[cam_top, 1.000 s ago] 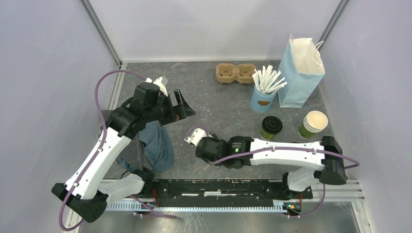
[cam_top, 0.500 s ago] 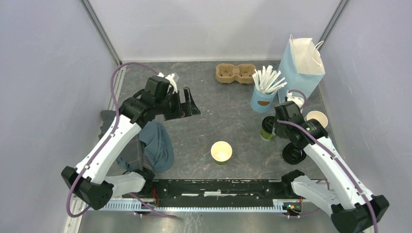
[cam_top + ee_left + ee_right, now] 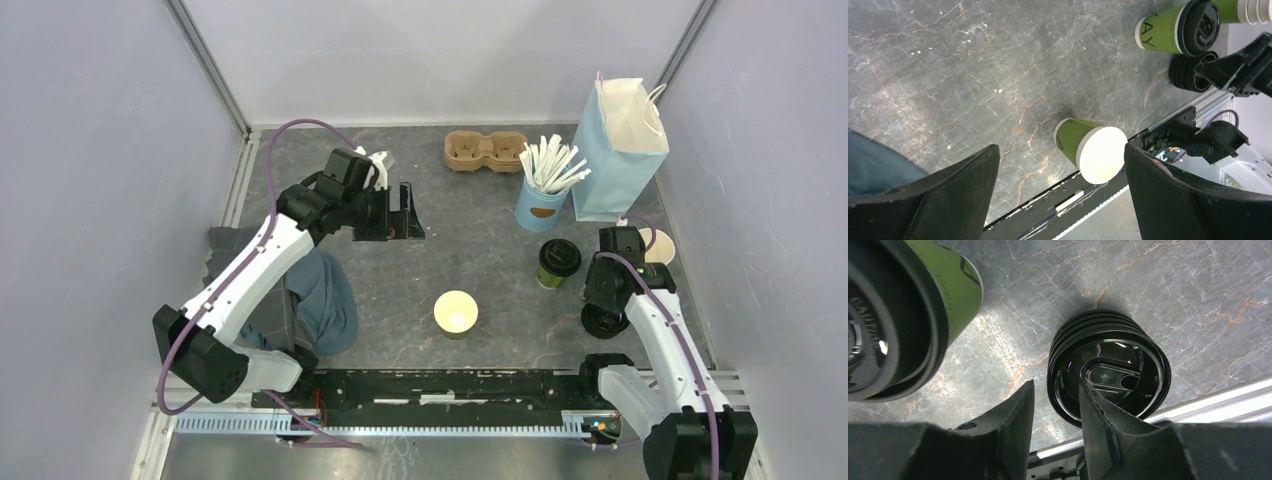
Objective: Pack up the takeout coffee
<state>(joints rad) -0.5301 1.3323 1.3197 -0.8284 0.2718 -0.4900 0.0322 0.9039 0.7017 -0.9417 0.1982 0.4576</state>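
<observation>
The takeout coffee is a dark-green cup with a black lid, upright at the right of the table; it also shows in the left wrist view and the right wrist view. A like green cup without a lid stands near the front middle. My right gripper hangs over a stack of black lids, jaws narrowly open astride the stack's near rim, gripping nothing. My left gripper hovers wide open and empty at the middle left.
A tall light-blue paper bag stands at the back right, with a light-blue cup of white sticks beside it and a cardboard cup carrier further left. Stacked green cups sit behind my right arm. A blue cloth lies front left.
My right arm has swung from the table's middle to the right and come down over the lid stack, its jaws narrowing. The lidless cup now stands alone. My left gripper has shifted right.
</observation>
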